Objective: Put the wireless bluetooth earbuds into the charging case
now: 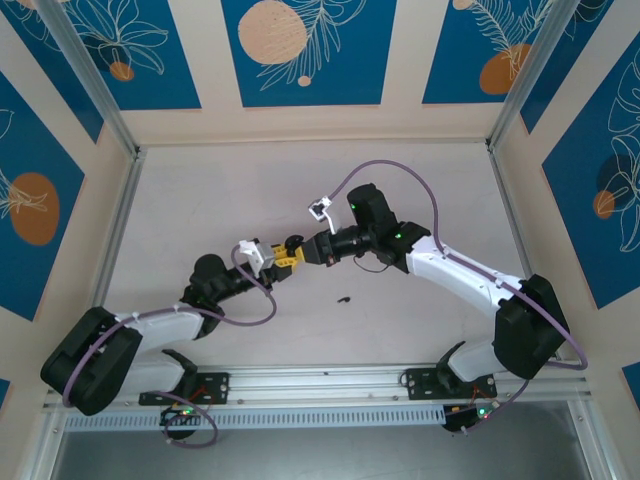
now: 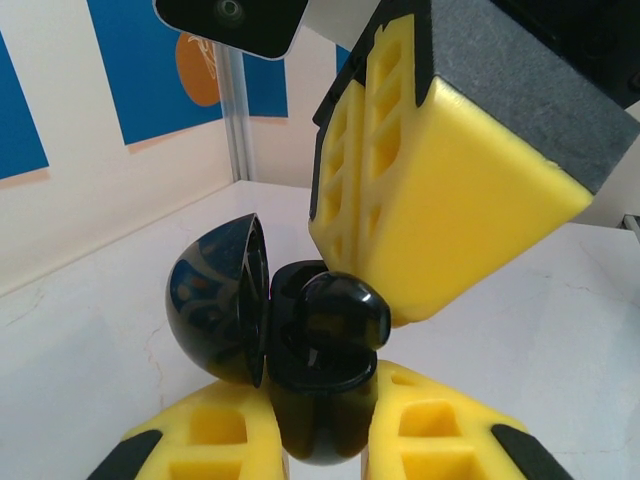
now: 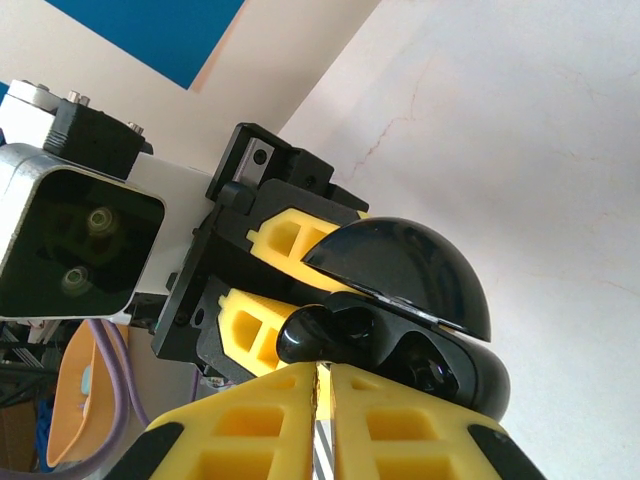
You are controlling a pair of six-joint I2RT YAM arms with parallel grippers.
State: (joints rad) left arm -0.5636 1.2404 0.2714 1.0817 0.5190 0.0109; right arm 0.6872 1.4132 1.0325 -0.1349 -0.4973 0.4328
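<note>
The left claw point(image 2: 320, 425) clamps the open black charging case point(image 2: 215, 310) above the middle of the surface point(image 1: 200, 200). The right claw point(image 3: 318, 415), pinched together, presses on a black earbud point(image 2: 340, 310) at its socket. It appears not yet fully seated. A second black earbud point(image 1: 343, 299) lies nearby, still to insert.

Left arm point(image 1: 160, 325) and right arm point(image 1: 455, 268) bend inward, tips meeting. Left gripper point(image 2: 320, 425) jaws clamp a case point(image 2: 215, 300); right gripper point(image 3: 320, 385) jaws, shut, press on a bud point(image 3: 318, 335).
</note>
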